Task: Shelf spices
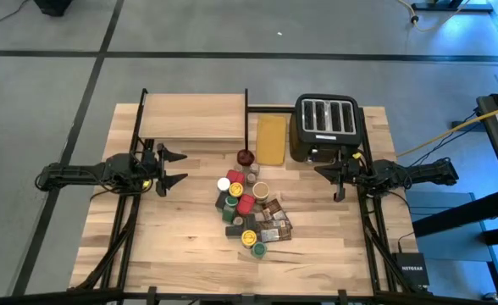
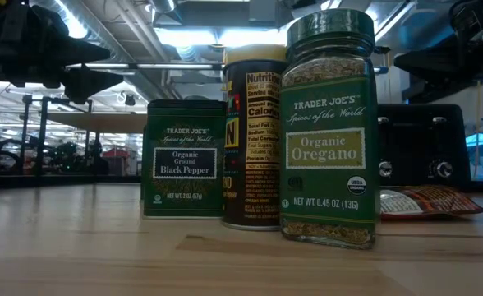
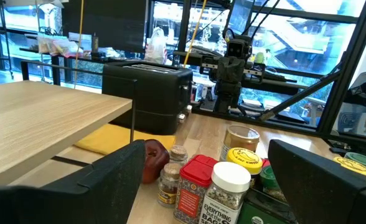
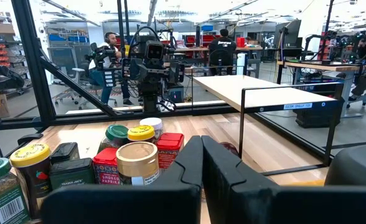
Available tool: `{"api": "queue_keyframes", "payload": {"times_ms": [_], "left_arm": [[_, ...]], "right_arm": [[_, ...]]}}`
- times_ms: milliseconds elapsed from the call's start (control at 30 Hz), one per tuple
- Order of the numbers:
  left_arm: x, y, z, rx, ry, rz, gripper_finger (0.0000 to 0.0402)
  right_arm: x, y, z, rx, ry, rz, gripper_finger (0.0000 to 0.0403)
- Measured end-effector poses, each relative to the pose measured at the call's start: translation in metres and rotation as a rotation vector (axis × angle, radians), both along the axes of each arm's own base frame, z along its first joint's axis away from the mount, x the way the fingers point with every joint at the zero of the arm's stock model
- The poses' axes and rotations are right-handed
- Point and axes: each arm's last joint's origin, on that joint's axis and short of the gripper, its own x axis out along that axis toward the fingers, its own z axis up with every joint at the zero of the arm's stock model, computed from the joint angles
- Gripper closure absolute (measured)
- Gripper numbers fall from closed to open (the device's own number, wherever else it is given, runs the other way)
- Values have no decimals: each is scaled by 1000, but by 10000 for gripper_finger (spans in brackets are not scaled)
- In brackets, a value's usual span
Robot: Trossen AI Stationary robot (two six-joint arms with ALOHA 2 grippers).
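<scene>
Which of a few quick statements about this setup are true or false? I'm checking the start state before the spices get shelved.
1. The shelf already holds several spice jars. False: its top is bare; the spices are clustered on the table.
2. The left gripper is open and holds nothing. True.
3. The right gripper is shut on a jar. False: it is shut on nothing, beside the toaster.
4. In the low view, the oregano jar stands upright near the camera. True.
5. The toaster sits on the shelf. False: it stands on the table, right of the shelf.
</scene>
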Motion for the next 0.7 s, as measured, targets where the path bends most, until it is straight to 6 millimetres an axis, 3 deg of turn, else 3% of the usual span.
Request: {"api": "queue_keyframes", "payload": {"times_ms": [700], "left_arm": [[0, 0, 0, 12, 2, 1, 70]], "right_arm": [[0, 0, 0, 0, 0, 0, 397]]}}
